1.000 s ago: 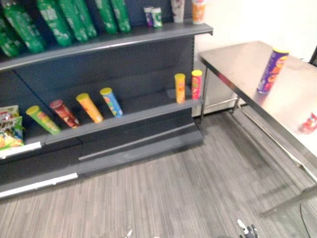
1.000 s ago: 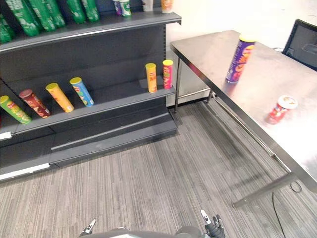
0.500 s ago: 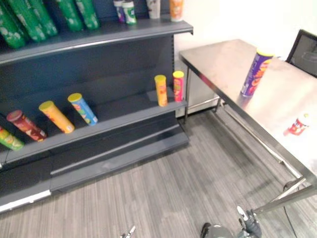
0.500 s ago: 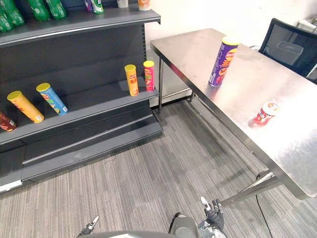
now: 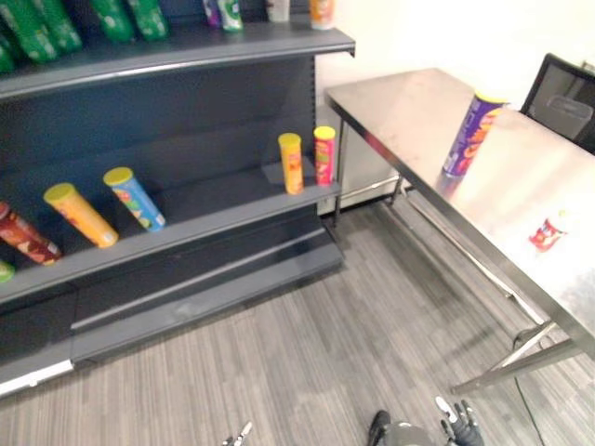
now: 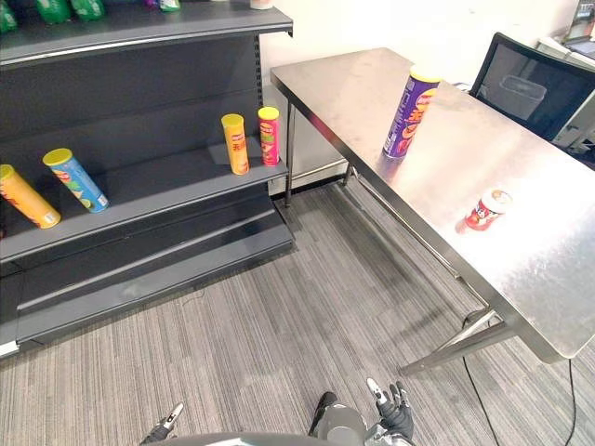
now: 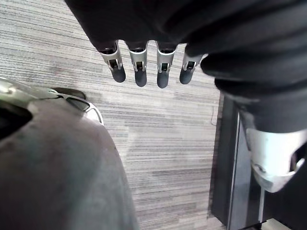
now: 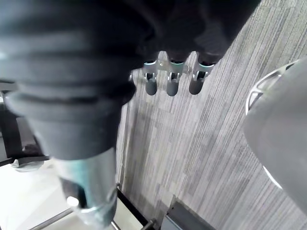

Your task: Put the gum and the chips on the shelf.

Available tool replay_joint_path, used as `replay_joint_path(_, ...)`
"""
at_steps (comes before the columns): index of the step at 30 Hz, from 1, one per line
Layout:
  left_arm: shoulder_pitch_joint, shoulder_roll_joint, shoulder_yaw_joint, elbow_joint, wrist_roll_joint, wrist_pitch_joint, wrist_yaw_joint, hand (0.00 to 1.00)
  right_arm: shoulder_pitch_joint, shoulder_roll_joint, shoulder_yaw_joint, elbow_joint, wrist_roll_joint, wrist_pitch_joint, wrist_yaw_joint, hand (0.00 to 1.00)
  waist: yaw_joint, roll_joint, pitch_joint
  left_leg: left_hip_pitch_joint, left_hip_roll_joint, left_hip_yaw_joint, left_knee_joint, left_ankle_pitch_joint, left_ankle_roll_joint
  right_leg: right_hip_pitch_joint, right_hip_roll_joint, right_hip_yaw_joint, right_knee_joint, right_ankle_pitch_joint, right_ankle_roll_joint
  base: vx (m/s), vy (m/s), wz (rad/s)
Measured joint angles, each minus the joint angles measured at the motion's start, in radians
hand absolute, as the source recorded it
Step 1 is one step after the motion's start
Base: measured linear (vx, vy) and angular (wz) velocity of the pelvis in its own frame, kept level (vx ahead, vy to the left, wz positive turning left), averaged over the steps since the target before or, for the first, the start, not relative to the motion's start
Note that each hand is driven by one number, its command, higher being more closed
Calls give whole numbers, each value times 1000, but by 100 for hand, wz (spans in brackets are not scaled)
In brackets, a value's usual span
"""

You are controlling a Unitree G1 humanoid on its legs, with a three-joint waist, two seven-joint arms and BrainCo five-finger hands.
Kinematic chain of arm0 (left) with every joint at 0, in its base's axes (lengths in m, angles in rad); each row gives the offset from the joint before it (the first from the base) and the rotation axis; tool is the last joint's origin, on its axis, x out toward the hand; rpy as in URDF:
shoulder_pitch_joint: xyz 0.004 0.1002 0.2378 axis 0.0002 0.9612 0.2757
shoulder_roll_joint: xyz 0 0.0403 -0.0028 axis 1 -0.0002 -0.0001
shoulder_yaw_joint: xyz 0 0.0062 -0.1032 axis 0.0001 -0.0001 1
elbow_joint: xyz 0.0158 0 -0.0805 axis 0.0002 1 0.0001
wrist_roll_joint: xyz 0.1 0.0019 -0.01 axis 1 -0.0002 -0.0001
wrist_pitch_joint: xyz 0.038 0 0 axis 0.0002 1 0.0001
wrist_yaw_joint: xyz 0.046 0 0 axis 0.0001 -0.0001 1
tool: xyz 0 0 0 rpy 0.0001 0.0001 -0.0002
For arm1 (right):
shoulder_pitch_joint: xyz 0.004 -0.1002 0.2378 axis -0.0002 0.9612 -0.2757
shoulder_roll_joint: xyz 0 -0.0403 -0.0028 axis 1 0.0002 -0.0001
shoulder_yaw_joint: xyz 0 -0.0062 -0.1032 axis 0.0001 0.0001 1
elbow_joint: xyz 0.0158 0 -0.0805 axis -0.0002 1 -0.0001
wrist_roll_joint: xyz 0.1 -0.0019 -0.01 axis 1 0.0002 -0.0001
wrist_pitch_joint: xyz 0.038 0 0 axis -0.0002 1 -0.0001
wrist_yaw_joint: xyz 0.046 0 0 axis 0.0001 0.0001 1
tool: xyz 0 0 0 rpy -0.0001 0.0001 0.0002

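Purple chips can (image 6: 409,113) & red gum tub (image 6: 485,208) on steel table (image 6: 539,269); L hand (image 7: 138,60), R hand (image 8: 172,80): fingers straight, empty.

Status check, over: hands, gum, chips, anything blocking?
Both empty: left robot hand open, right robot hand open. On table: chips can upright, gum apart from it, neither picked. No obstacle seen toward shelf.

Grey striped carpet (image 6: 279,316) covered the floor. A dark shelving unit (image 6: 158,93) stood along the far left, its end just beside the far corner of a bare steel table (image 6: 521,269) on slanted metal legs (image 6: 453,346). A black chair (image 6: 535,88) stood at the table's far edge. A pale wall (image 6: 372,23) rose behind.
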Motion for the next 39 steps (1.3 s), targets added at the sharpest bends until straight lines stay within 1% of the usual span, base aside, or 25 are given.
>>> replay_joint_path(3,-5,1,0,10,2,0,1,0,-8,-2,-3,0,0,-3,-5,0,-2,-2,2,7,-1,60,19,-9,-15,-54,-20,-49,89,-21,-33,59,-79,-59)
replay_joint_path(5,-10,3,-1,25,2,-5,2,0,-8,-3,-11,3,-1,-3,-6,0,-4,-6,6,24,-8,116,20,-17,-29,-72,-44,-146,132,-57,-79,11,-91,-67)
replay_joint_path(7,-10,6,-3,32,3,-12,5,0,-8,-4,-24,4,-4,-3,-5,0,-10,-8,10,37,-14,147,16,-21,-35,-84,-52,-172,154,-89,-91,24,-83,-47)
replay_joint_path(9,-9,10,-14,38,2,-12,6,0,-6,-4,-51,4,-8,-3,-5,0,-29,-9,12,36,-15,162,14,-26,-44,-110,-62,-182,191,-115,-91,58,-104,-24)
replay_joint_path(12,-12,13,-21,39,1,-12,5,0,-9,-3,-71,12,-8,-3,-4,0,-29,-10,14,35,-14,173,14,-27,-46,-117,-73,-217,209,-142,-86,23,-94,-11)
replay_joint_path(16,-20,15,-23,39,3,-8,5,0,-17,-3,-81,34,-9,-9,-5,0,-29,-8,19,27,-13,173,12,-29,-49,-123,-92,-253,233,-178,-91,-9,-76,11)
replay_joint_path(19,-34,14,-23,39,29,-4,10,0,-41,-3,-86,35,-8,-16,-7,0,-30,-2,22,15,-13,177,11,-28,-51,-139,-93,-255,241,-184,-98,1,-88,-2)
replay_joint_path(21,-38,13,-24,39,34,2,12,0,-56,-3,-96,34,-7,-25,-6,0,-31,3,26,17,-14,198,11,-27,-53,-148,-96,-252,258,-200,-97,15,-75,-13)
replay_joint_path(24,-41,14,-23,39,34,10,11,0,-60,-1,-122,30,-6,-27,-6,0,-32,4,26,22,-22,225,12,-24,-59,-167,-130,-270,313,-244,-93,52,-72,-17)
replay_joint_path(25,-41,13,-17,38,34,10,10,0,-60,1,-130,30,-6,-26,-7,0,-32,2,26,24,-25,243,34,-20,-65,-167,-146,-281,340,-271,-93,136,-124,-39)
replay_joint_path(26,-42,13,-9,37,34,9,11,0,-61,5,-129,28,-6,-26,-8,0,-32,-2,26,13,-4,262,113,-20,-65,-155,-141,-276,339,-276,-100,131,-124,-48)
replay_joint_path(27,-47,11,-3,32,33,6,14,0,-57,6,-128,25,-6,-25,-13,0,-37,-1,27,-8,33,265,220,-20,-64,-139,-127,-268,323,-277,-102,145,-171,-49)
replay_joint_path(28,-46,3,9,16,31,-6,19,0,-54,6,-127,17,-6,-24,-21,0,-41,5,26,-46,93,257,371,-16,-57,-119,-100,-256,294,-277,-102,160,-166,-63)
replay_joint_path(29,-36,-12,24,-13,23,-22,21,0,-47,4,-120,-14,-4,-25,-30,0,-42,21,20,-99,173,227,560,20,-10,-96,-61,-238,265,-284,-114,185,-162,-73)
replay_joint_path(30,-28,-15,34,-23,21,-29,20,0,-45,2,-118,-27,-4,-24,-33,0,-42,26,18,-125,203,202,638,56,16,-84,-45,-229,258,-288,-121,252,-128,-94)
replay_joint_path(31,-26,-25,53,-43,18,-40,20,0,-44,2,-115,-56,-4,-24,-42,0,-43,31,17,-185,252,140,776,133,34,-67,-13,-193,244,-297,-132,266,-105,-97)
replay_joint_path(32,-28,-50,76,-62,-4,-54,18,0,-42,6,-116,-84,-4,-24,-44,0,-43,34,15,-240,277,94,882,121,29,-62,22,-147,233,-298,-136,307,-95,-100)
replay_joint_path(33,-28,-65,88,-70,-14,-59,18,0,-47,4,-115,-92,-5,-24,-46,0,-41,36,14,-265,279,78,916,97,28,-58,36,-124,226,-296,-143,223,-62,-111)
replay_joint_path(34,-30,-82,107,-92,-24,-67,16,0,-51,3,-112,-97,-7,-24,-54,0,-30,33,16,-302,271,54,947,56,28,-38,58,-80,206,-296,-144,229,-49,-114)
replay_joint_path(35,-28,-83,107,-102,-47,-72,8,0,-46,4,-103,-98,-9,-23,-68,0,-24,27,18,-333,258,36,937,29,31,-5,75,-42,179,-295,-143,237,-42,-107)
replay_joint_path(37,-21,-86,106,-132,-57,-80,-3,0,-39,4,-87,-99,-23,-23,-84,0,-22,17,17,-378,244,32,892,14,31,36,82,15,152,-294,-139,261,-25,-100)
replay_joint_path(38,-17,-85,106,-142,-57,-80,-6,0,-38,1,-77,-101,-29,-23,-85,0,-21,17,17,-402,243,30,853,14,31,53,86,48,136,-288,-128,255,17,-118)
replay_joint_path(39,-19,-86,106,-142,-56,-80,-11,0,-39,0,-79,-102,-29,-23,-86,0,-22,17,17,-429,237,13,766,16,29,76,87,86,121,-275,-109,287,61,-102)
